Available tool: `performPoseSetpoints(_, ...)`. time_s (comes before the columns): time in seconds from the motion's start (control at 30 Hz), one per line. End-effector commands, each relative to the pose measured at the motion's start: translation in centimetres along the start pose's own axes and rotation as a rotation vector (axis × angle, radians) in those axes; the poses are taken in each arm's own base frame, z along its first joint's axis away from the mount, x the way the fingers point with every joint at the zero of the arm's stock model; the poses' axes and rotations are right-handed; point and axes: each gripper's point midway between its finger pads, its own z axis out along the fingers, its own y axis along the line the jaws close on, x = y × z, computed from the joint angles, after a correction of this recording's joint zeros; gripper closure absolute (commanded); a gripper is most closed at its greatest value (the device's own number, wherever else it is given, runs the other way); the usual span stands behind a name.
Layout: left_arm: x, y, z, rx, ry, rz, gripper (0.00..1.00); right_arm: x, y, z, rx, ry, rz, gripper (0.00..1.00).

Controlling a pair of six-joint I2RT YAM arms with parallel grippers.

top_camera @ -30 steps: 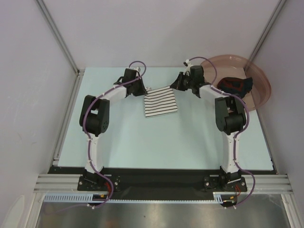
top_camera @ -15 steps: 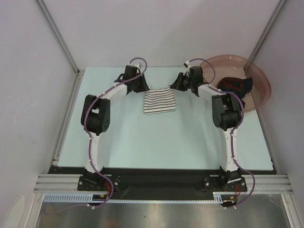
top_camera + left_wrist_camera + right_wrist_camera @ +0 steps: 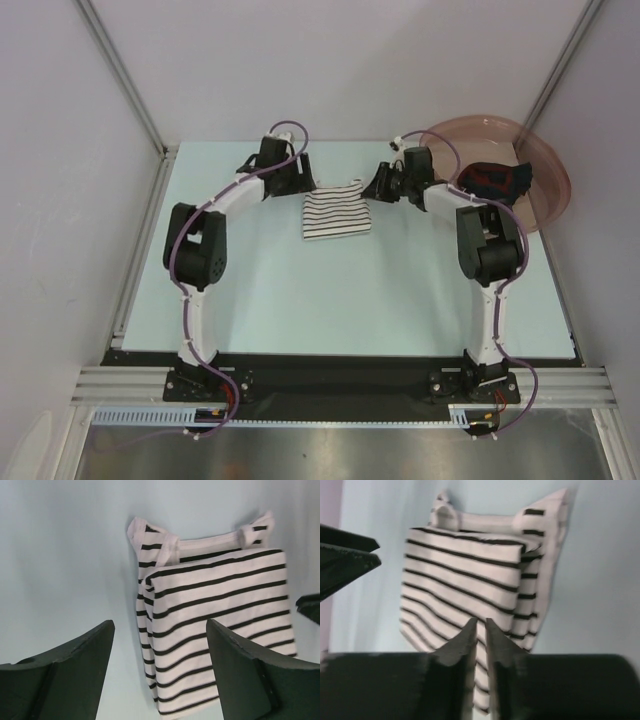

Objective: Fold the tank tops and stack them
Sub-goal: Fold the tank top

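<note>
At the far end of the table, the folded striped tank top lies flat. The left gripper is spread wide and empty; the right gripper is pinched together, holding nothing.

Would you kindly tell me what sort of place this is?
Probably a robotics lab cell: left arm and right arm bolted to a metal rail, plain panel walls, a striped tank top on a pale table.

2 tank tops, 1 basin, 2 arms.
</note>
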Motion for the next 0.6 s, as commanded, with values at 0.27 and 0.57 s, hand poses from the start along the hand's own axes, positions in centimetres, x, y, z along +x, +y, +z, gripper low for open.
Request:
performPoseSetpoints(0.27,-1.7,-7.0,-1.6,0.217,-0.011,0.059,0.35,5.3,9.7,-3.9,-0.351,0.192,0.024,1.00)
performPoseSetpoints(0.57,1.8,-5.1,3.8,0.217,0.078,-0.001,0.41,10.1,6.3,-1.7,-0.392,0.250,0.160,1.00)
